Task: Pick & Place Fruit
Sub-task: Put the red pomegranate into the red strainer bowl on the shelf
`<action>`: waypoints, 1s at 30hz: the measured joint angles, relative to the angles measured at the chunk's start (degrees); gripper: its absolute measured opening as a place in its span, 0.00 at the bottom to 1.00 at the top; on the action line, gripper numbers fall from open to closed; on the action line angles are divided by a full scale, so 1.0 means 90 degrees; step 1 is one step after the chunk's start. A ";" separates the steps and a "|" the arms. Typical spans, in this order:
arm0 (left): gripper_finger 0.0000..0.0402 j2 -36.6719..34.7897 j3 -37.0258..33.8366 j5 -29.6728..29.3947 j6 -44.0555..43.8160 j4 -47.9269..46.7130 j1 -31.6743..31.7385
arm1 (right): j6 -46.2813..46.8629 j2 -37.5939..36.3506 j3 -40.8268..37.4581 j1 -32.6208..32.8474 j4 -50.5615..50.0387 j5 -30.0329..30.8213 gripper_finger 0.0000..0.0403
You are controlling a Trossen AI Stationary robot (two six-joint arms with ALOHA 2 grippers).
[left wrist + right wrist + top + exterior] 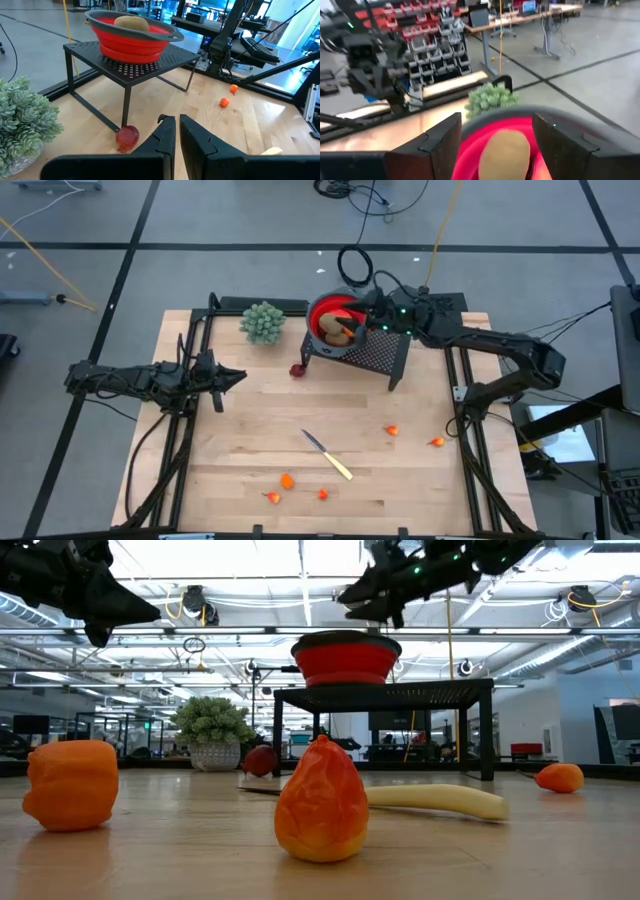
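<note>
Right pincer (492, 137) is hovering over the red bowl (322, 315), fingers spread wide, gripping nothing. A brown kiwi (504, 150) is lying in the bowl directly beneath it. Left pincer (176, 131) is waiting, nearly closed and empty, near the dark red fruit (127, 137) beside the bowl's black stand (150, 62). Orange pieces (287, 481) are lying on the tabletop (250, 440), well apart from the bowl.

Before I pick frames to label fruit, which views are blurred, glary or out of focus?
Right wrist view: soft and smeared, the brown fruit in the red bowl blurry. Low view: ceiling lights glare, the near orange piece slightly soft. High and left wrist views: evenly lit and sharp, the dark red fruit crisp.
</note>
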 joint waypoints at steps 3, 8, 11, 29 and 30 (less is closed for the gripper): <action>0.06 -0.0001 0.0000 0.0000 0.0000 -0.0002 0.0000 | -0.0100 -0.0391 0.0000 0.0053 -0.0451 0.0000 0.52; 0.06 0.0000 0.0000 0.0000 0.0008 -0.0002 0.0000 | -0.0284 -0.0985 0.0000 0.0259 -0.0984 0.0005 0.37; 0.06 -0.0002 0.0000 0.0000 0.0034 -0.0002 0.0000 | -0.0299 -0.1284 -0.0002 0.0362 -0.1115 0.0015 0.29; 0.06 -0.0002 0.0000 0.0001 0.0005 0.0002 0.0000 | -0.0459 -0.2469 -0.0024 0.1184 -0.2163 0.0251 0.00; 0.06 -0.0001 0.0000 0.0002 0.0005 0.0002 0.0000 | -0.0507 -0.2551 -0.0059 0.1261 -0.2159 0.0367 0.00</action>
